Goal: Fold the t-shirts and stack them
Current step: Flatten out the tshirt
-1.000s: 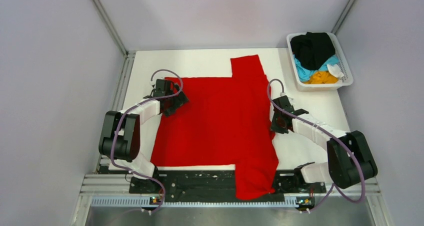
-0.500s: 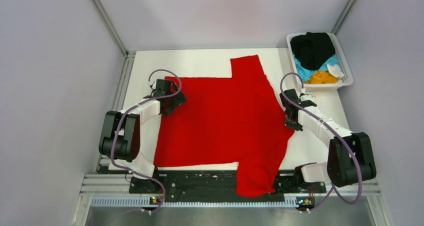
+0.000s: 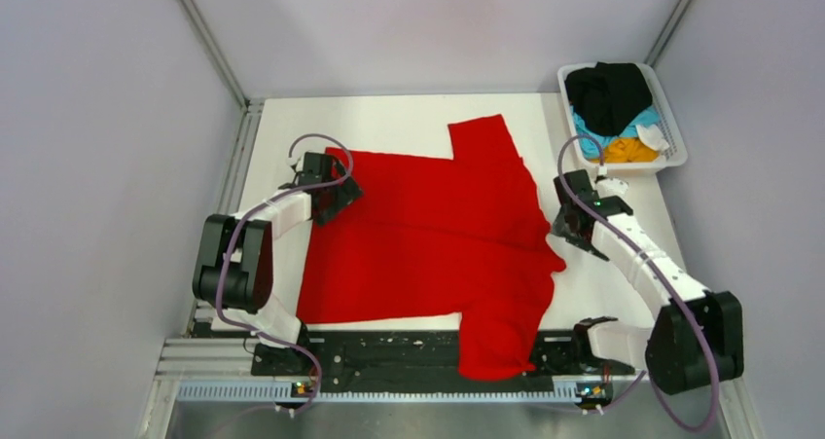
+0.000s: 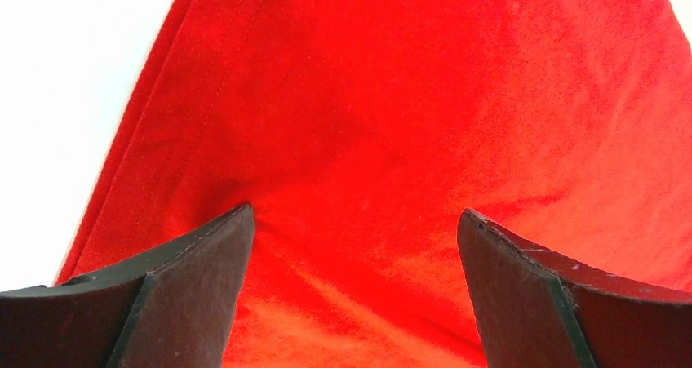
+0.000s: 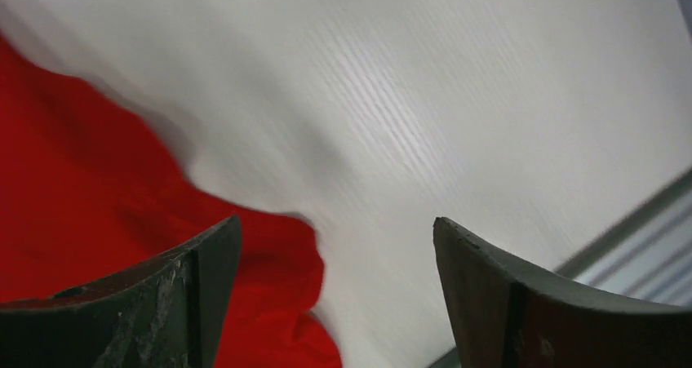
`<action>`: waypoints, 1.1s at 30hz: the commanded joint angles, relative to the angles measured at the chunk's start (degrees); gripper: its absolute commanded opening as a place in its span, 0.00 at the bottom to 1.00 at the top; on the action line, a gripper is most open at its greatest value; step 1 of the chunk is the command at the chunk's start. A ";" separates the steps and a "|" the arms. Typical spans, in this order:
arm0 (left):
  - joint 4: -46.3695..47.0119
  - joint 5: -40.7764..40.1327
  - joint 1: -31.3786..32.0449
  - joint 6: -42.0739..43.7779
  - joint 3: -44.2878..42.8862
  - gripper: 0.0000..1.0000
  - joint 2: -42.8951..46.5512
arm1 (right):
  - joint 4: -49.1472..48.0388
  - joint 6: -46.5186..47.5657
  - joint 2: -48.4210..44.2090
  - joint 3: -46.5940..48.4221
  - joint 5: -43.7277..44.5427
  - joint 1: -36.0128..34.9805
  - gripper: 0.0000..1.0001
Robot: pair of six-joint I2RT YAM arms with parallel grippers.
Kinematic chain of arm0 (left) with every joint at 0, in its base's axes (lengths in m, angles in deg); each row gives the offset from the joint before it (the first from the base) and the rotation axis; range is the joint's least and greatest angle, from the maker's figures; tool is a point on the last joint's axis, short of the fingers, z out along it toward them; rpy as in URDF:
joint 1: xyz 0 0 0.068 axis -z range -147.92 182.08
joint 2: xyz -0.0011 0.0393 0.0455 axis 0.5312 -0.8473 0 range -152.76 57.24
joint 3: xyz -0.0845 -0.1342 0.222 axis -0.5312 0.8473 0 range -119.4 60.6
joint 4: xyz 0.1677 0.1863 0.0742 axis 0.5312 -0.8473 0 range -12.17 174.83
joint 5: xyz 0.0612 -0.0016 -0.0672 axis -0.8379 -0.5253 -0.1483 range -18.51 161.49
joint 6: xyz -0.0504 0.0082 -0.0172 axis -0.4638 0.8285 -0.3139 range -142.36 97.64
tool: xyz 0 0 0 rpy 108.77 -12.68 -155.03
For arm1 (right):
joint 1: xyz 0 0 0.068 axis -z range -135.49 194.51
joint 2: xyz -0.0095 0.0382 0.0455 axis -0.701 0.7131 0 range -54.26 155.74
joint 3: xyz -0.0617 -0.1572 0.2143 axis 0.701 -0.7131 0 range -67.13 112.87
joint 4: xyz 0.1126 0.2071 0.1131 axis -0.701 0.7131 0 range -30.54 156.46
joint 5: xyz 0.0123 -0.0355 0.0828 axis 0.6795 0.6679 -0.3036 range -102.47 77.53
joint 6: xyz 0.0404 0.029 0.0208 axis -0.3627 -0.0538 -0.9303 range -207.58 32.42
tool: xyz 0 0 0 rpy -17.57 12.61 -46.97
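Now that the right gripper (image 3: 570, 223) has let go, jaws apart and empty, the red t-shirt (image 3: 428, 235) lies flat on the table (image 3: 389, 118), right edge pulled outward. Left gripper (image 3: 336, 198) gapes over its left side. Probably ready to fold.

Red t-shirt (image 3: 428, 230) spread on table

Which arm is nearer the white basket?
Right. The right arm ends just in front of the basket; the left arm ends over the red t-shirt at the table's opposite side.
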 commanded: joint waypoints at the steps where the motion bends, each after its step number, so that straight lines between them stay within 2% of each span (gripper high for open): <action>1: -4.70 1.72 -0.51 2.63 -3.52 0.99 2.69 | -20.37 11.15 -6.00 3.76 -13.95 0.32 0.88; 4: -5.07 3.43 -0.51 4.00 -7.34 0.99 3.12 | -34.69 14.81 -4.12 3.27 -28.29 0.31 0.89; 6: -5.12 5.53 -0.51 4.76 -10.23 0.99 1.45 | -39.32 15.40 1.38 5.35 -33.54 0.32 0.89; 13: -7.97 9.22 -0.78 4.87 -22.18 0.99 -13.22 | -45.08 17.62 27.12 18.23 -37.20 0.42 0.88; 21: -9.26 8.61 -1.38 2.87 -29.70 0.99 -22.85 | -41.73 17.90 47.51 34.01 -35.82 1.45 0.86; 27: -10.29 9.27 -1.69 -0.39 -36.79 0.99 -29.25 | -35.94 15.23 56.59 44.92 -30.45 4.67 0.86; 30: -4.74 10.98 -1.74 -2.50 -38.76 0.99 -32.22 | -32.12 15.79 61.36 52.97 -30.25 6.38 0.86; 33: -6.85 11.15 -1.99 -4.47 -45.66 0.99 -37.26 | -29.11 15.71 66.44 60.34 -31.42 8.30 0.86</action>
